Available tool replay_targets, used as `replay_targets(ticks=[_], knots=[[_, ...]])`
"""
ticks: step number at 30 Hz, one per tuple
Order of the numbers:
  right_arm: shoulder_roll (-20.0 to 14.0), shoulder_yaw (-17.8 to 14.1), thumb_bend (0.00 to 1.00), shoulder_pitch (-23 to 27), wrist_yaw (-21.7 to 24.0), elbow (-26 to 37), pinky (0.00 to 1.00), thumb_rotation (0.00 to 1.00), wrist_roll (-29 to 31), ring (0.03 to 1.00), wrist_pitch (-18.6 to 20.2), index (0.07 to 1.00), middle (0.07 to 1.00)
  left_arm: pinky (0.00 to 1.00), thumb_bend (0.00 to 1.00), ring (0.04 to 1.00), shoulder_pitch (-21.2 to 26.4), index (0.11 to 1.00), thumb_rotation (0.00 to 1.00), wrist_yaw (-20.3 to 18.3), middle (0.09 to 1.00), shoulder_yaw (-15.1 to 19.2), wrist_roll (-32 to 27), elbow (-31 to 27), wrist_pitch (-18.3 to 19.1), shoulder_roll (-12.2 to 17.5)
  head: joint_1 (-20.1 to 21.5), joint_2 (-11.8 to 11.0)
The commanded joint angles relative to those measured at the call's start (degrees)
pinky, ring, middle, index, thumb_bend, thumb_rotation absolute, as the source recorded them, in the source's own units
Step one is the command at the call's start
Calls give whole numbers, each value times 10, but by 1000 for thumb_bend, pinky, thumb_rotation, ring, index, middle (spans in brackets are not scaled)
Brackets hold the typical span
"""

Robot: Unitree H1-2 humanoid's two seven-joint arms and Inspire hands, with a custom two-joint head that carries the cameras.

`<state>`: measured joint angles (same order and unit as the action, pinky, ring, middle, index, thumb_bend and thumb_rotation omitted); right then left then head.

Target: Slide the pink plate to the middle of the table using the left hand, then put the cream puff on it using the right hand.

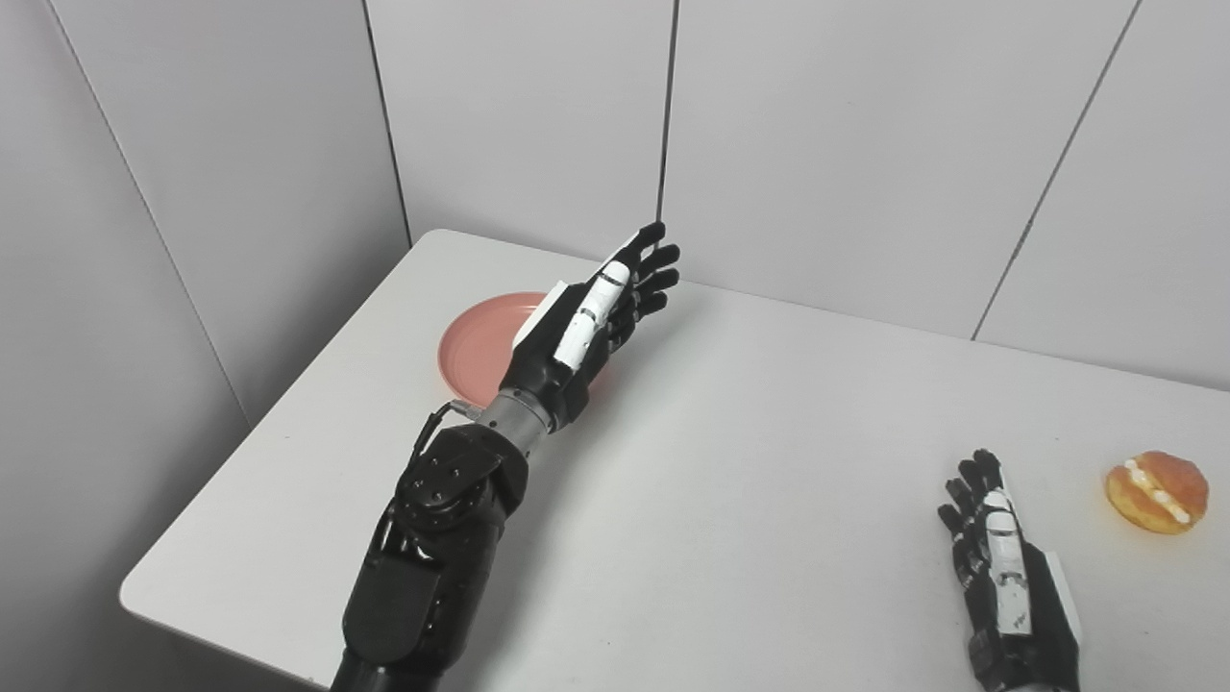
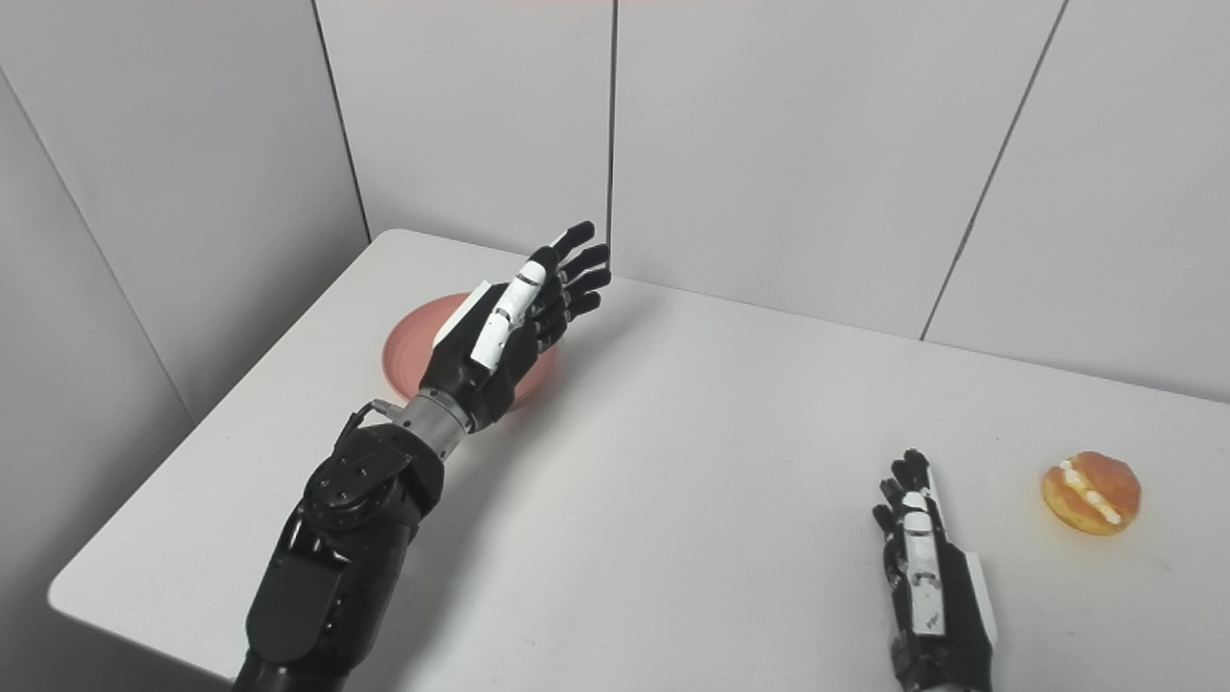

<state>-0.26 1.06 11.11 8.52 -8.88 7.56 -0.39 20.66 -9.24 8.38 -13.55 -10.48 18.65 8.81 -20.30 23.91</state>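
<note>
The pink plate lies on the white table toward its far left, partly hidden behind my left hand. That left hand is raised above the plate's right side, open, fingers stretched out toward the back wall and holding nothing. The cream puff, golden with a white cream seam, sits at the table's right side. My right hand rests open near the front edge, a short way left of the cream puff and apart from it.
Grey wall panels close off the back and left of the table. The table's left corner and front edge are near my left arm. Bare tabletop lies between the two hands.
</note>
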Motion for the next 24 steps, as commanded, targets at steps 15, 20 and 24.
replay_targets(ticks=[15,20,24], knots=[[1,-4,113,-29,1,-49,1000,1000,4,1000,-13,1000,1000,945,438,955,70,953,1000,41,967,85,-34,53,-48,38,3,-12],[0,-4,114,-31,-1,-42,1000,1000,3,1000,-5,1000,1000,954,442,947,77,944,1000,51,953,104,-43,70,-62,48,0,-14],[-1,-4,104,-32,0,-43,1000,1000,3,1000,-9,1000,1000,926,436,933,80,938,1000,62,946,115,-46,75,-64,55,-1,-15]])
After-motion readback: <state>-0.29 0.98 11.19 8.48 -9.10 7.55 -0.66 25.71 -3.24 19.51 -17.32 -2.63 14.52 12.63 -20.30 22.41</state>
